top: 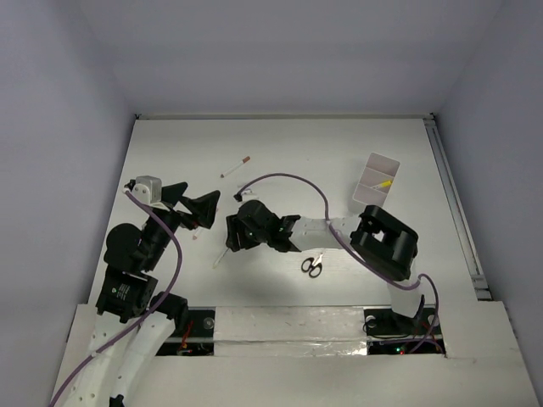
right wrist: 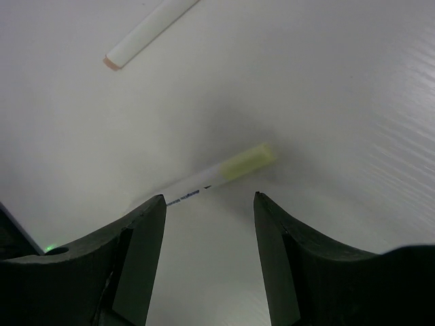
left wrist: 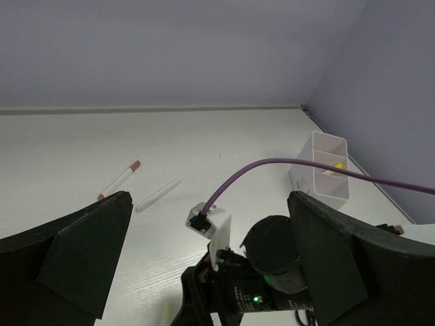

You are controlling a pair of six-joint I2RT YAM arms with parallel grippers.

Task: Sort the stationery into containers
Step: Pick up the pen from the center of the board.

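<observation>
Hovering low over the white table (top: 288, 144), your right gripper (right wrist: 209, 198) has its jaws spread apart and empty. A yellow-capped pen (right wrist: 228, 171) lies flat just past the fingertips, untouched. A plain white pen (right wrist: 151, 28) lies further off on the same surface. Your left gripper (left wrist: 209, 197) is raised at the table's left side, jaws wide apart, holding nothing. The red-capped pen (top: 236, 167) lies alone toward the far wall. Black-handled scissors (top: 312, 265) lie just beside your right forearm. The white divided tray (top: 376, 180) sits far right with a yellow item (top: 384, 183) in one compartment. Plain pale grey walls (top: 254, 51) box in the table.
</observation>
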